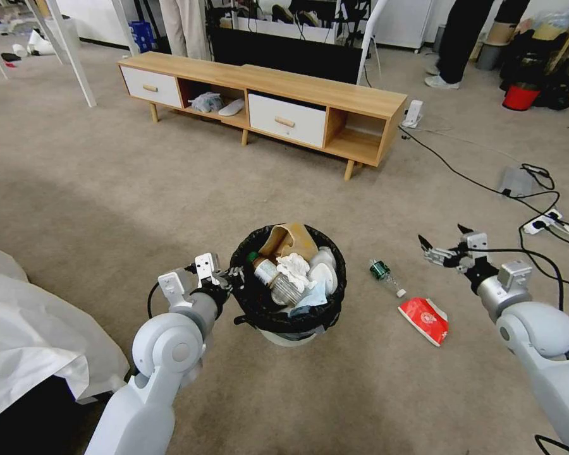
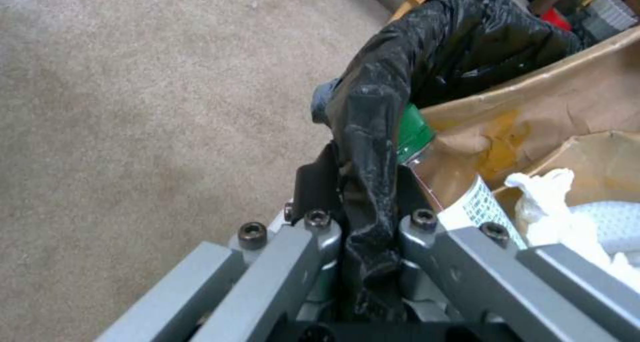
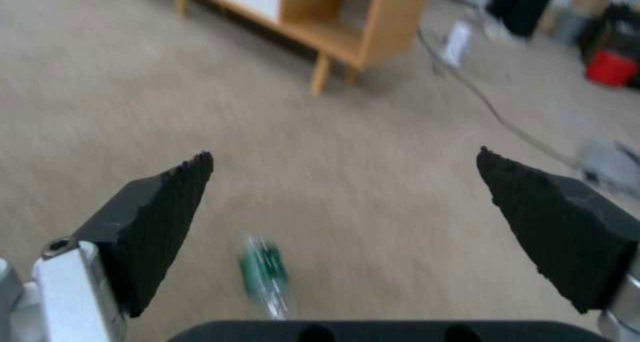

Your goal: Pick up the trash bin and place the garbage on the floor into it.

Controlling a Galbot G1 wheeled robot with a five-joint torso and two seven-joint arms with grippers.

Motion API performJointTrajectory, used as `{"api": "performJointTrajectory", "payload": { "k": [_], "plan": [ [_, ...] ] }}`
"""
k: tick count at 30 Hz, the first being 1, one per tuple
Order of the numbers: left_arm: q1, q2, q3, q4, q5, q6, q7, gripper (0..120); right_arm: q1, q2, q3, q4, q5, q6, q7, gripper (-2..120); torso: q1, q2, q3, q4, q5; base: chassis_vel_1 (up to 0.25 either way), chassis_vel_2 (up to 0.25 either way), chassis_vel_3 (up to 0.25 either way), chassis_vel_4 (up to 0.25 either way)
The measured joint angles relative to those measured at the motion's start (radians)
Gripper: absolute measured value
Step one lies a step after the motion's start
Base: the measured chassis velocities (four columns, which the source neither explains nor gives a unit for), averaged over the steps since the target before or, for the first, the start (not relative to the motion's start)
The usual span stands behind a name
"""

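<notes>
Black-lined trash bin [image 1: 289,316] rim is pinched by left gripper [image 1: 234,276]; right gripper [image 1: 441,243], spread wide, is aimed past bottle [image 1: 382,272]; lowering needed.

No legible text, brand, number or sign is present. The label of the bottle in the trash bin [image 2: 490,209] carries a grid of small green marks, too fine to read. The flat red packet [image 1: 424,320] on the carpet bears a pale printed emblem, not readable. The green-labelled bottle [image 1: 382,272] on the floor shows no decipherable lettering.
</notes>
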Motion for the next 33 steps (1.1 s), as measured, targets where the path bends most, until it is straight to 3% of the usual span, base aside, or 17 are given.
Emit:
{"api": "performJointTrajectory", "payload": {
  "k": [13, 21, 33],
  "plan": [
    [-0.001, -0.009, 0.000, 0.010, 0.004, 0.000, 0.000, 4, 0.035, 0.000, -0.055, -0.219, -0.039, 0.001, -0.026, 100, 0.000, 0.000, 0.000, 0.0000, 0.0000, 0.000, 0.000, 0.000, 0.000],
    [-0.002, -0.013, 0.001, 0.012, 0.006, 0.000, 0.001, 4, 0.144, 0.042, -0.176, -0.398, -0.082, 0.052, -0.076, 100, 0.000, 0.000, 0.000, 0.0001, -0.0001, 0.000, 0.000, 0.000, 0.000],
    [0.003, 0.000, -0.013, 0.003, 0.004, 0.000, 0.004, 4, 0.183, 0.063, -0.213, -0.522, -0.132, 0.075, -0.134, 100, 0.000, 0.000, 0.000, 0.0000, -0.0001, 0.000, 0.000, 0.000, 0.000]
  ]
}}
